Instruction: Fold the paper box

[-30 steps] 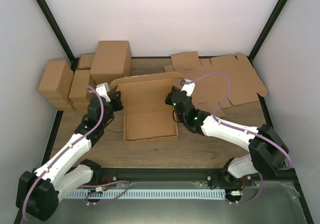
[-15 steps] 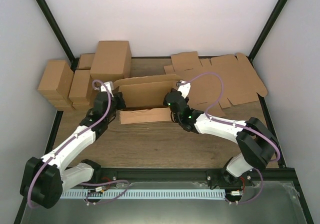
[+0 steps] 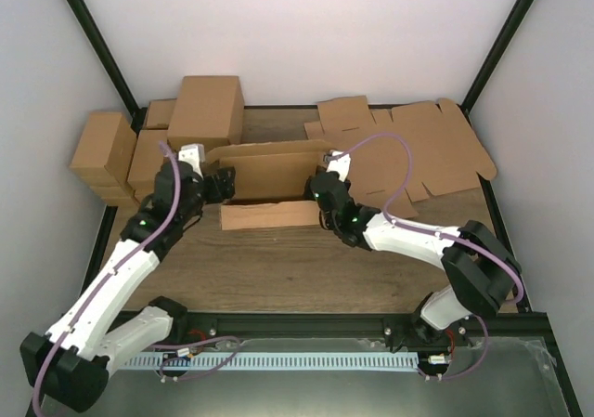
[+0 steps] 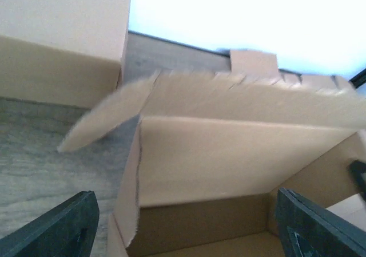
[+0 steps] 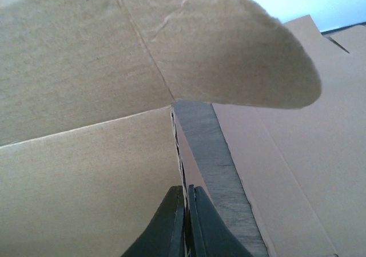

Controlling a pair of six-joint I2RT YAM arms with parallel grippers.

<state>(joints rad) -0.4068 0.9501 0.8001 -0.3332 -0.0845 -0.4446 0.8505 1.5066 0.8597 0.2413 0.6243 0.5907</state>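
Note:
The paper box [image 3: 269, 177] stands half folded in the middle of the table, its walls raised and a lid panel leaning over the back. My left gripper [image 3: 220, 187] is open at the box's left end. In the left wrist view its fingers [image 4: 60, 231] stand wide on either side of the box's left corner [image 4: 229, 165] and touch nothing. My right gripper [image 3: 316, 197] is shut on the box's right side wall [image 5: 86, 182]. The thin cardboard edge runs down between its fingers [image 5: 186, 214], and a rounded flap [image 5: 171, 39] hangs above.
Several folded brown cartons [image 3: 200, 110] are stacked at the back left, right behind my left arm. Flat die-cut cardboard sheets [image 3: 418, 148] lie at the back right. Black frame posts [image 3: 102, 55] rise at both back corners.
The box's front wall rose from flat and now hides the base. My left gripper has opened, let go of the box's left side and drawn slightly left. The right gripper keeps its grip.

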